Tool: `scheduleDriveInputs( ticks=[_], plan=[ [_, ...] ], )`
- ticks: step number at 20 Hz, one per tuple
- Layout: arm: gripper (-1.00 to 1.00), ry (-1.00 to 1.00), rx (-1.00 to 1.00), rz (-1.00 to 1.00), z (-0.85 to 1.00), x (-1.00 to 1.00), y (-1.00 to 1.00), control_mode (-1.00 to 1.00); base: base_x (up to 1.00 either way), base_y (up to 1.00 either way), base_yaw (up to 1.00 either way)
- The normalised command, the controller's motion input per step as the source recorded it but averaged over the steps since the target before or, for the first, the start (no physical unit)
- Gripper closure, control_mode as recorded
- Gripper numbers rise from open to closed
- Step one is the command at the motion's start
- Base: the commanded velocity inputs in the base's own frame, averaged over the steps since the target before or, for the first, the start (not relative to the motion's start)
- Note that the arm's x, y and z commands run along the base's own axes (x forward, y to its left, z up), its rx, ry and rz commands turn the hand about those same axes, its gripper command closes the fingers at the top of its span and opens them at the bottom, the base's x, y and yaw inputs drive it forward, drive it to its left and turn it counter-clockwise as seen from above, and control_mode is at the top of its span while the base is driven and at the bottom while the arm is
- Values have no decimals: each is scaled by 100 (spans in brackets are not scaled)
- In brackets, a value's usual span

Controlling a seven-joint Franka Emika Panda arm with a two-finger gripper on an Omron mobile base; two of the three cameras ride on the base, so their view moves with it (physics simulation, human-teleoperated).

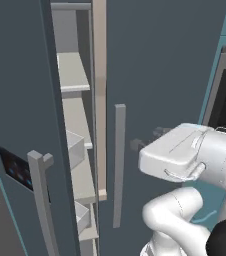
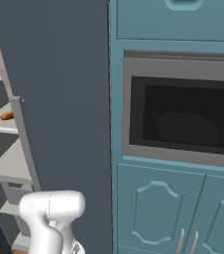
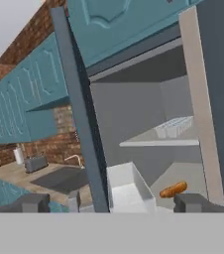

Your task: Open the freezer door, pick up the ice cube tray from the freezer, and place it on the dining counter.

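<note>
Freezer door stands swung partly open at the left of the left base view, a tall slate-grey slab with its black display panel showing blue lights low on its face and its grey bar handle just beside that panel. Behind it the freezer shows light grey inner walls and stacked shelves, with white door bins jutting toward the gap. The plain slate-grey door next to it is shut, its own grey vertical handle running down its left edge. In the right base view a built-in oven with a dark window sits in teal cabinets to the right of that plain door.

The white arm is raised in front of the plain door, level with its handle. The claw is spread wide and pinches nothing; in the hand view its 2 dark fingertips frame the edge of the open door.

The ice cube tray lies flat on an upper freezer shelf, toward the shelf's right side, well apart from the claw. On the shelf below lies a small orange item, near a white bin. Left of the door, a brick wall and a small surface with a sink are seen.
</note>
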Motion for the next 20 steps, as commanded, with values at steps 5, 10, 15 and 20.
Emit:
scheduleDriveInputs(
  ticks=[5,10,15,20],
  plan=[
    [-100,0,4,63,8,12,-8,-100,0,0,0],
    [-100,-7,0,57,0,0,5,-100,0,0,0],
    [-100,-10,0,37,0,0,28,-100,0,0,0],
    [-100,-4,0,16,0,2,34,-100,0,0,0]
  ],
)
